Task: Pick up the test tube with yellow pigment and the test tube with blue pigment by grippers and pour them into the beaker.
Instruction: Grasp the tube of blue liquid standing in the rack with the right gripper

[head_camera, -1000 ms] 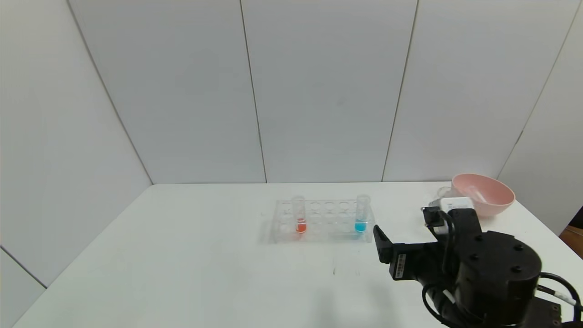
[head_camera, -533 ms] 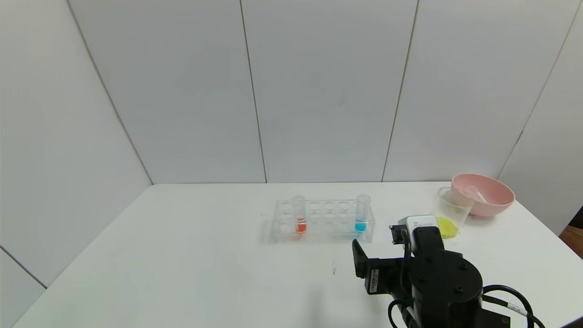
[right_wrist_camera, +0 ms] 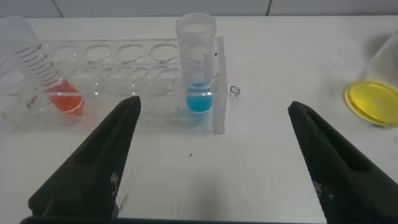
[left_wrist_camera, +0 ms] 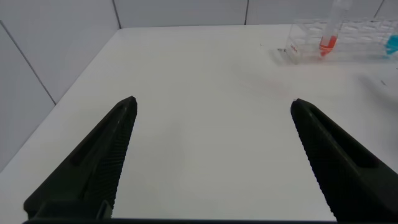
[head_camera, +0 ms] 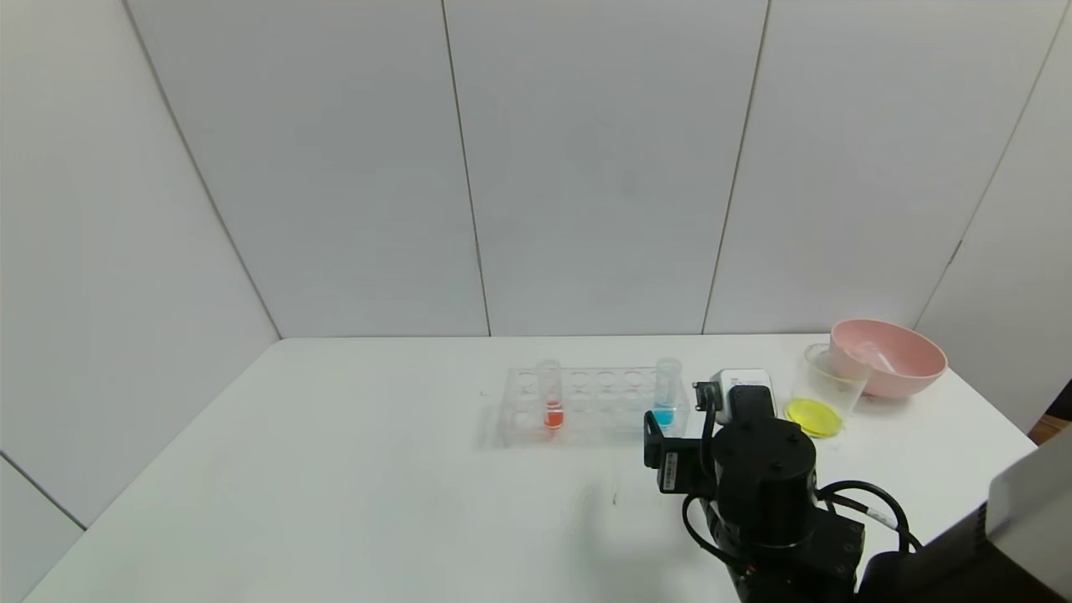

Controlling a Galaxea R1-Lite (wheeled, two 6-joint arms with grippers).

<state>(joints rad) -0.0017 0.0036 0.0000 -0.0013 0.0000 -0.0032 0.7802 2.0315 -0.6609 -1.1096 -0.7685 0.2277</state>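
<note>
White tabletop (head_camera: 377, 469) and grey wall panels fill the scene. Most of the right gripper (head_camera: 655, 435) is hidden in the head view behind its own black wrist; its wrist view shows the jaws spread wide and holding nothing. The left gripper (left_wrist_camera: 211, 155) appears only in its own wrist view, jaws apart over bare table, well away from the clear rack (head_camera: 590, 406). Beyond the right gripper's wrist, on its outer side, stand one pink bowl (head_camera: 889, 356) and one beaker (head_camera: 825, 392) with yellow liquid pooled at the bottom. Straight ahead of the open jaws stands the test tube with blue pigment (right_wrist_camera: 198, 74), upright in the rack's end hole. One orange-red tube (head_camera: 550, 395) stands farther along the rack.
</note>
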